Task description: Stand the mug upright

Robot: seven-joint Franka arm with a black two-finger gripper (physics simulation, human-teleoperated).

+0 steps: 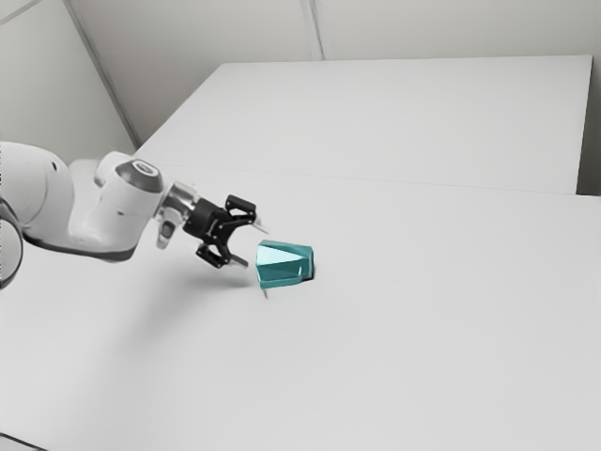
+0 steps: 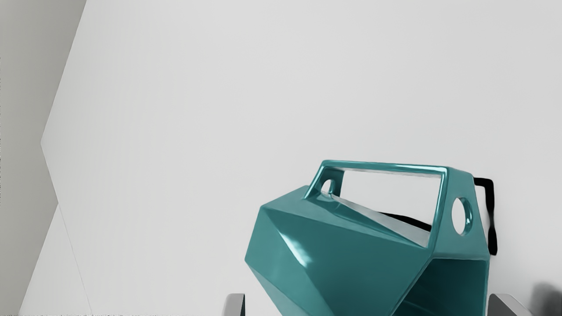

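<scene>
The teal faceted mug (image 1: 284,264) lies on its side on the white table. My gripper (image 1: 255,248) is open at the mug's left in the exterior view, its fingers spread and pointing toward it. In the wrist view the mug (image 2: 333,250) appears beyond the gripper (image 2: 371,305), with the two fingertips far apart and neither seen pressing on it. Its angular handle (image 2: 386,167) stands out from the body, away from the fingertips. The dark mouth (image 2: 448,285) faces toward one finger's side. The mug's lowest part is cut off there.
The white table (image 1: 423,348) extends around the mug, and a second white surface (image 1: 404,122) lies behind it in the exterior view. A thin black shadow shows beside the handle in the wrist view. Pale walls stand behind.
</scene>
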